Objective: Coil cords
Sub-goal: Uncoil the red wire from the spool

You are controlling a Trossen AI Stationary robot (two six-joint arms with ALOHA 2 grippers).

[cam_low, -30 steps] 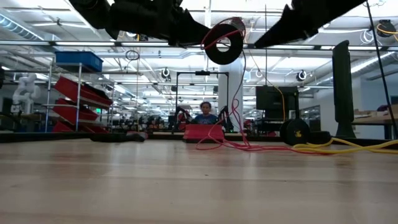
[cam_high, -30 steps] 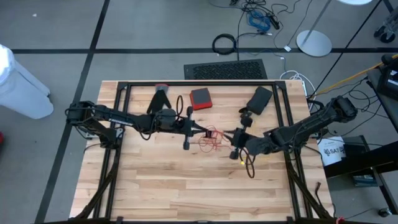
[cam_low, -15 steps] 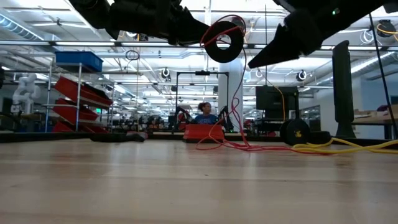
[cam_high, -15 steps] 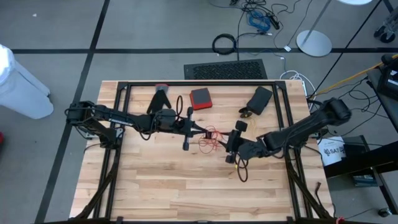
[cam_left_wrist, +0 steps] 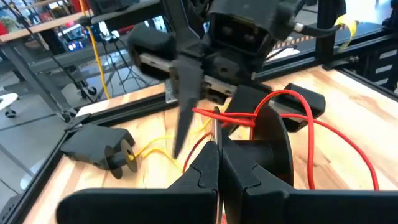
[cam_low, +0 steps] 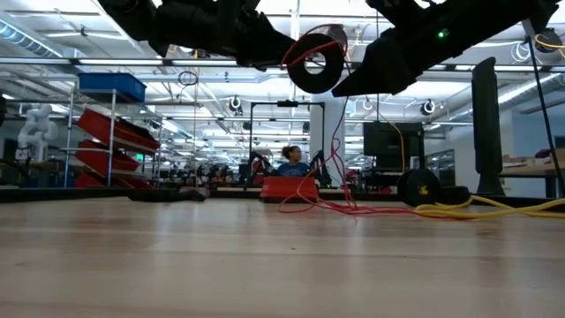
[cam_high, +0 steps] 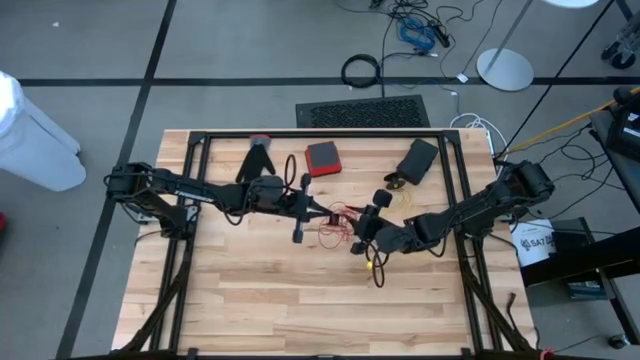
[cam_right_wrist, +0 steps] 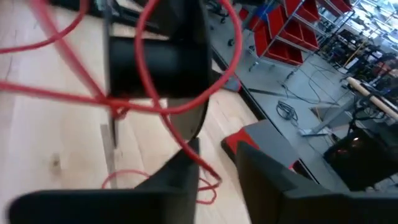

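Two grippers meet above table [cam_high: 250, 300] middle. Left gripper [cam_high: 330, 212] closed tight, pinching black spool [cam_low: 318, 64] with red cord [cam_high: 340, 228] looped on it, held up in air. Red cord hangs down to loose tangle on wood. Right gripper [cam_high: 362, 226] now closer to spool than one second ago, moved toward left arm; fingers [cam_right_wrist: 273, 180] apart, holding nothing, just short of spool. Yellow cord [cam_low: 494, 208] lies on table, right side. Red box [cam_high: 322, 157] and black pouch [cam_high: 417, 160] unchanged at far edge.
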